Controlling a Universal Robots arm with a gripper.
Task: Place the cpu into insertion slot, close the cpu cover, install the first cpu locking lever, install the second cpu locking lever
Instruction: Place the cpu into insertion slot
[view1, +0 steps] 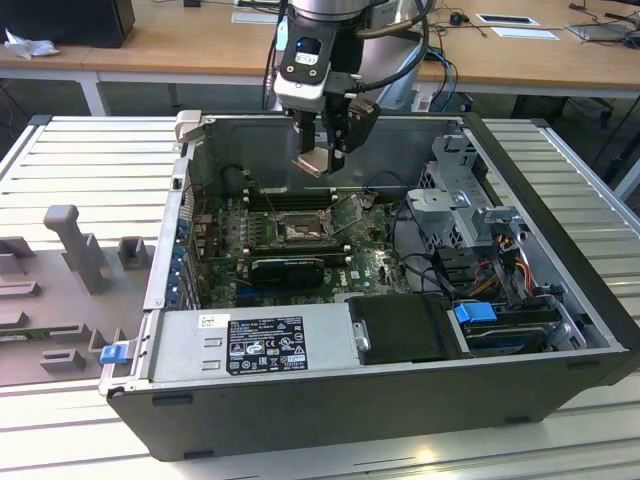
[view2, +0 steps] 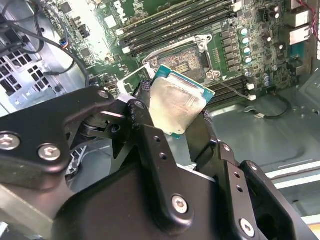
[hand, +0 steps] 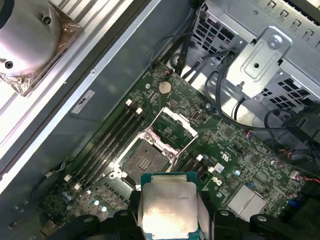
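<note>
**CPU pinched, high over a bare socket**

My gripper (view1: 327, 152) is clamped on the cpu (view2: 177, 107) at 2 opposite edges, with black fingers (view2: 146, 117) against its thin green rim. The chip is a flat square with a dull silver-grey metal top, faintly streaked. In the second wrist view it sits tilted between my jaws. In the exterior view I hang in the upper middle of the frame, over the open tower case (view1: 300, 400), and the chip is well apart from the board.

Below me lies the insertion slot (hand: 146, 160), a dark square frame around a greyish contact field with nothing in it. The cpu cover (hand: 175, 119), a thin silvery frame plate, stands swung up just beside it.

Farther off are the green motherboard (hand: 235, 150), long black memory slots (view2: 175, 22) with white clips, and a perforated metal drive cage (hand: 270, 55).

As I judge it, the chip should be level and square to the frame before going down. It should drop straight, never sliding across those contacts, which probably bend easily. My grip should stay light, since the rim offers little purchase.
</note>
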